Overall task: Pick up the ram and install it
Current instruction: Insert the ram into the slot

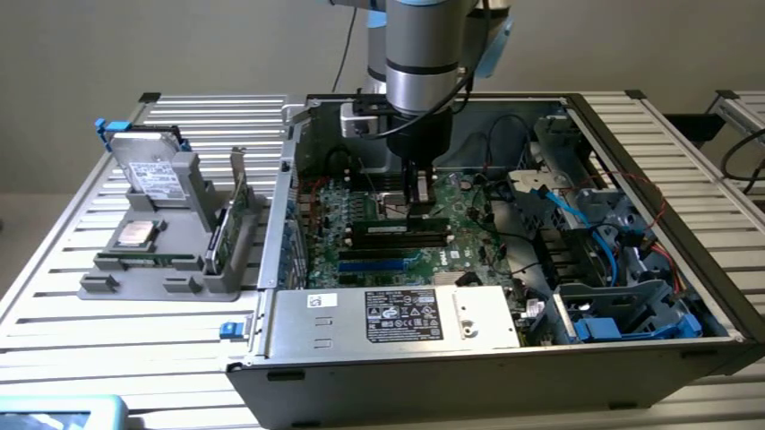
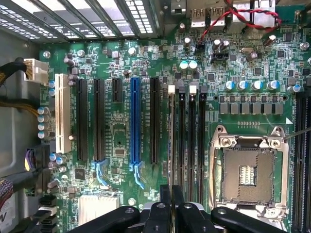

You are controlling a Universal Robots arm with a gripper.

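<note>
**Step in hand.** Judged to be the install phase. The pick-up appears done. The ram stands on its long edge at the memory slots, parallel to them, inside the open computer case. Whether it is partly seated in a slot or only resting above one cannot be told.

**Gripper.** The gripper hangs straight down over the memory slots, directly above the ram. In the wrist view its 2 fingers are pressed almost together with only a hairline between them, in line with the bank of 4 slots. In the exterior view the fingertips meet the top edge of the ram near its middle. Judgement: the gripper is pinching the ram by its thin faces, not resting loose on it.

**What seating calls for.** Judgement only.
- The ram's lower edge must run true along 1 slot, with its notch matched to the slot key.
- The latches at the slot ends must stand open.
- The push must be vertical and even; a tilted press risks jamming 1 end.
- The CPU socket beside the slots lies bare, so sideways drift towards it is to be avoided.
</note>
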